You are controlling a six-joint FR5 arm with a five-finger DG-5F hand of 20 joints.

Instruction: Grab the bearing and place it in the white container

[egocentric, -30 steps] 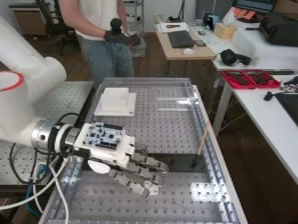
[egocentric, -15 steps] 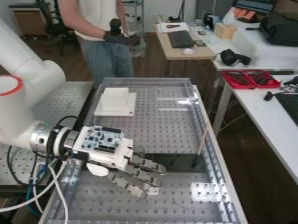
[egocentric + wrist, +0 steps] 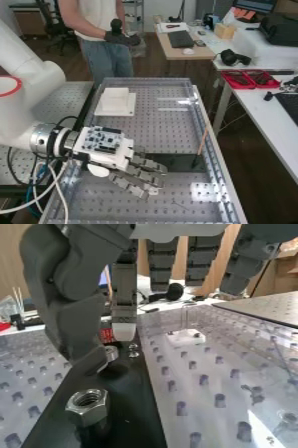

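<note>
In the high view the hand [image 3: 106, 142] is over the near half of the perforated bench, its fingers extended and open. The white container [image 3: 116, 102] stands on the bench beyond it. In the wrist view the hand [image 3: 70, 289] has its thumb above a black strip [image 3: 130, 399], with the other fingers hanging apart from it. A shiny round metal piece [image 3: 112, 353] is close to the thumb's tip, partly hidden; whether it is the bearing, I cannot tell. Nearer on the strip is a metal hex nut [image 3: 88, 405]. Nothing is held.
A small white block [image 3: 185, 337] with thin upright wires sits beside the strip. Small metal fasteners [image 3: 133, 350] are on the strip. A thin wooden stick [image 3: 203, 142] leans near the bench's right rail [image 3: 216, 152]. Red trays [image 3: 250, 79] are on the side table.
The hand has not visibly moved in the high view, its fingertips still where they were. The fingers remain extended.
</note>
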